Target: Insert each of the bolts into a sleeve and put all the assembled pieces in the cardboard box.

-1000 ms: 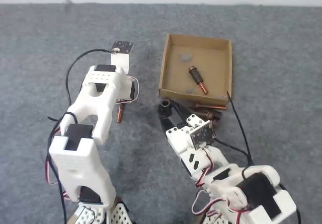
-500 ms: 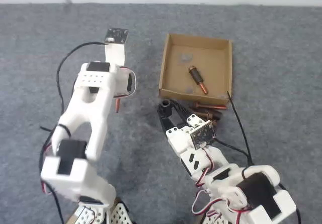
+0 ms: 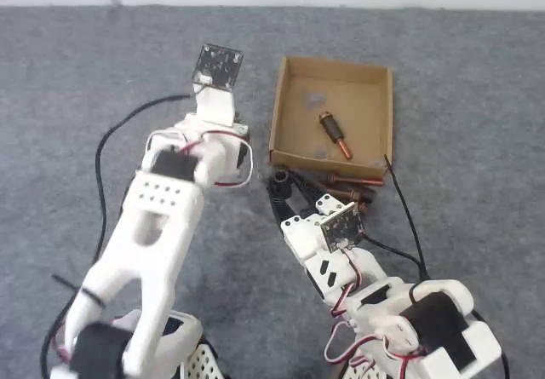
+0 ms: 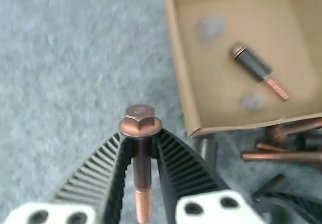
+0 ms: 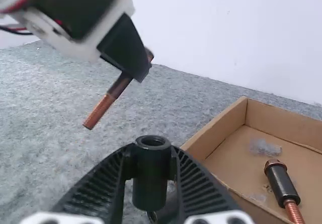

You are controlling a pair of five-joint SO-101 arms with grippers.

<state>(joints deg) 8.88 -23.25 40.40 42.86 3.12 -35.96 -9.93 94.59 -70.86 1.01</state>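
A copper bolt is clamped between the ribbed fingers of the left claw; its hexagonal head stands just past the fingertips and its threaded shank runs back between them. A black sleeve is held upright, gripped from both sides by the right claw, with its open end facing up. From the right wrist, the bolt slants down out of the left claw, and its threaded tip is near the sleeve's open end but apart from it.

The cardboard box sits on the grey desk just beyond the right claw. One assembled piece, a bolt in a dark sleeve, lies on its floor. It also shows from the left wrist and the right wrist.

Several loose bolts lie on the desk just beside the box's near wall, between the box and the right arm. The left arm stretches up the desk beside the box
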